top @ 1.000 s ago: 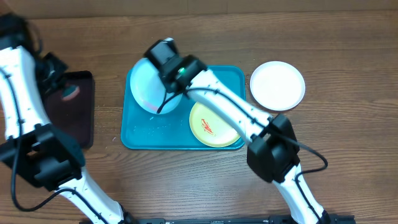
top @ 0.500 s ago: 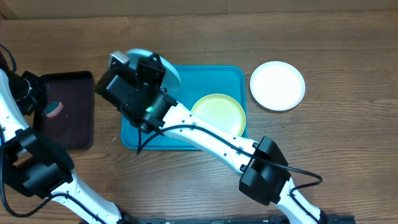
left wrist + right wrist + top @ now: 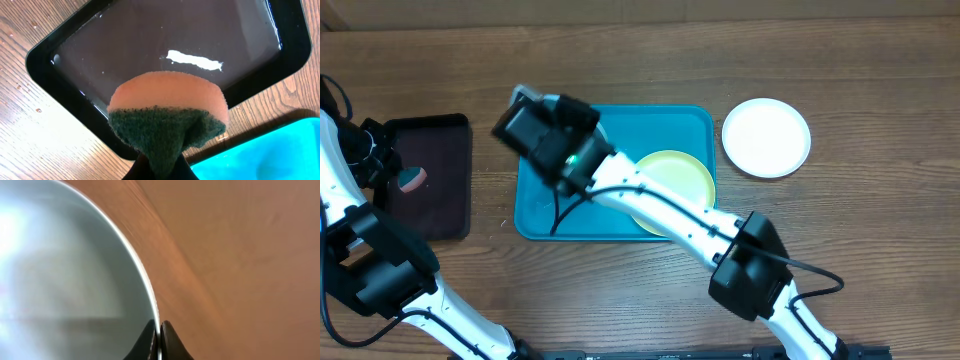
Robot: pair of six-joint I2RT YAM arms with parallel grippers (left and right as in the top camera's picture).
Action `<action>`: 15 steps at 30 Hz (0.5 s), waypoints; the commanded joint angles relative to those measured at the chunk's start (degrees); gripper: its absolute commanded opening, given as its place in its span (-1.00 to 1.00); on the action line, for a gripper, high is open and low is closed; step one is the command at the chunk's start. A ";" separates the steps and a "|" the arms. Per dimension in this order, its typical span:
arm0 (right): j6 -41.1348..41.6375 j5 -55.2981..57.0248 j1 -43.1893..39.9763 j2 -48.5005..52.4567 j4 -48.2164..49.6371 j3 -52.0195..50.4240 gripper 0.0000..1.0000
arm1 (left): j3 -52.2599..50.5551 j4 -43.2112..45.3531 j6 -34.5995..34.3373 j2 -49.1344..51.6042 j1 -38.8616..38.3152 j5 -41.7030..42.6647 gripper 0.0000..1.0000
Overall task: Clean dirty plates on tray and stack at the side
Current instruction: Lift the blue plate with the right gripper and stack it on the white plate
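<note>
Compared with the overhead frame half a second earlier, the right wrist is sitting slightly further toward 3 o'clock, over the 10 o'clock corner of the teal tray (image 3: 695,122). The light blue plate (image 3: 65,265) is now hiding almost wholly beneath it. The right gripper (image 3: 159,339) is pinching that plate by its rim, with the jaws nearly together on the thin edge. The left gripper (image 3: 161,172) is clamping the sponge (image 3: 167,107) by its green scouring side, above the near rim of the glossy black tray (image 3: 150,40). Whether the sponge is touching that tray cannot be told.

Key relation: the sponge is lying toward 9 o'clock from the held plate, so the left arm is the nearer one to it. The plate is round and offers no long axis, and its tilt is not showing from overhead. Scrubbing is probably the step in hand, and the two hands would need to meet across the narrow strip of table (image 3: 870,250) between the two trays.

Open room: the lime-green plate (image 3: 675,170) is occupying the tray's 3 o'clock half, under the right forearm. The white plate (image 3: 766,137) is resting off the tray at 3 o'clock, close beside its edge. Both raised rims are standing between sponge and plate.
</note>
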 commanded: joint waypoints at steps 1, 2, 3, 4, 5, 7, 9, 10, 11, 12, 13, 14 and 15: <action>21.77 -10.56 -8.50 -4.22 -2.25 1.01 -0.93 | -0.09 0.15 0.31 -0.13 -0.02 0.42 -0.92; 24.68 -16.61 -12.00 -4.57 -4.02 1.01 -0.93 | -0.09 0.11 0.33 -0.13 -0.02 0.42 -0.91; 26.34 -21.79 -14.84 -4.66 -5.40 1.01 -0.93 | -0.09 0.11 0.35 -0.13 -0.02 0.42 -0.92; 27.82 -28.30 -18.36 -4.66 -7.13 1.01 -0.93 | -0.09 0.11 0.35 -0.13 -0.02 0.42 -0.92; 28.87 -34.60 -22.01 -4.61 -9.09 0.98 -0.92 | -0.09 0.11 0.33 -0.13 -0.02 0.42 -0.92; 30.84 -44.52 -28.83 -3.91 -12.98 0.94 -0.93 | -0.09 0.13 0.31 -0.13 -0.02 0.44 -0.91; 30.88 -51.49 -34.88 -3.06 -17.18 0.90 -0.92 | -0.09 0.20 0.26 -0.13 -0.02 0.46 -0.92; 30.88 -53.90 -38.01 -2.60 -19.63 0.90 -0.92 | -0.09 0.26 0.28 -0.13 -0.02 0.48 -0.92; 30.86 -55.60 -40.83 -2.08 -22.14 0.87 -0.92 | -0.09 0.37 0.28 -0.13 -0.02 0.70 -0.91; 30.82 -56.81 -43.23 -1.66 -24.48 0.87 -0.92 | -0.09 0.48 0.26 -0.13 -0.02 0.90 -0.92; 30.23 -57.75 -45.79 -1.16 -26.97 0.76 -0.92 | -0.09 0.55 0.28 -0.13 -0.04 0.90 -0.92; 29.70 -57.88 -47.69 -0.85 -28.72 0.57 -0.92 | -0.09 0.61 0.28 -0.13 -0.04 0.87 -0.92; 28.09 -57.88 -50.58 -0.57 -31.04 0.07 -0.92 | -0.09 0.63 0.28 -0.13 -0.04 0.87 -0.91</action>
